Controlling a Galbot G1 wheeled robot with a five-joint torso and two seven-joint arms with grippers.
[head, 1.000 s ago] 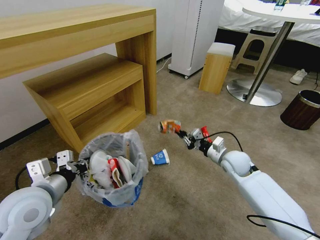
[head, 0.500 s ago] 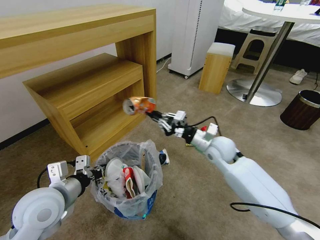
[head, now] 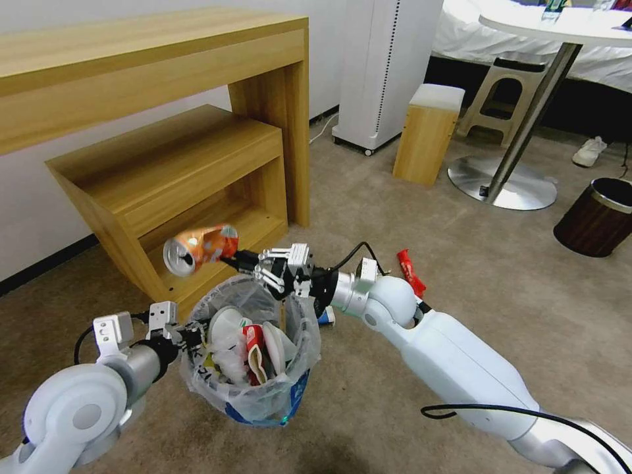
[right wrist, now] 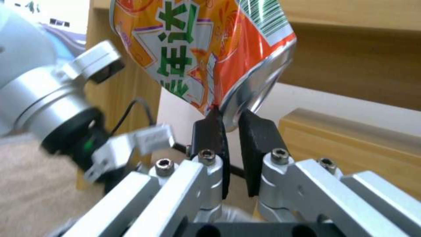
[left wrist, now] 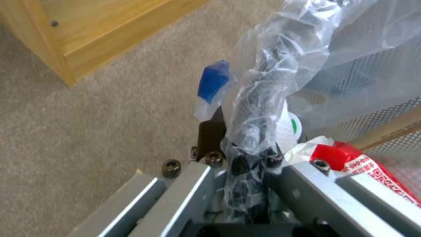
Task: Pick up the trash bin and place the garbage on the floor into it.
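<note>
Since half a second ago the right gripper (head: 232, 259) has carried the crushed orange can (head: 199, 245) down and toward the left of the head frame, from in front of the shelf's lower compartment to just above the far rim of the trash bin (head: 253, 359); the bin itself has hardly shifted.

Right gripper: pads pinched on the can's bottom rim (right wrist: 250, 95), one pad inside the lip, one outside. Holding by the rim leaves the body of the can hanging free ahead of the fingers, so it should drop clear on release. Can tilted, open end toward the left of frame, not yet over the middle of the opening.

Left gripper (head: 186, 334), lower left of frame: clenched on the bin's left rim, liner bag bunched between the pads (left wrist: 252, 131). That grip keeps the bin lifted and its mouth turned up toward the incoming can. Bin sits at lower centre, already holding a white slipper (head: 224, 329), a red wrapper (head: 255, 352) and other litter.

Floor (head: 461, 263): a blue-white paper cup (head: 323, 313) lies just right of the bin, mostly hidden by the right wrist; a red wrapper piece (head: 409, 269) lies beside the right elbow, centre right.

Judgement: can delivery nearly done; two items remain. Risk: can catching the loose liner edge.
</note>
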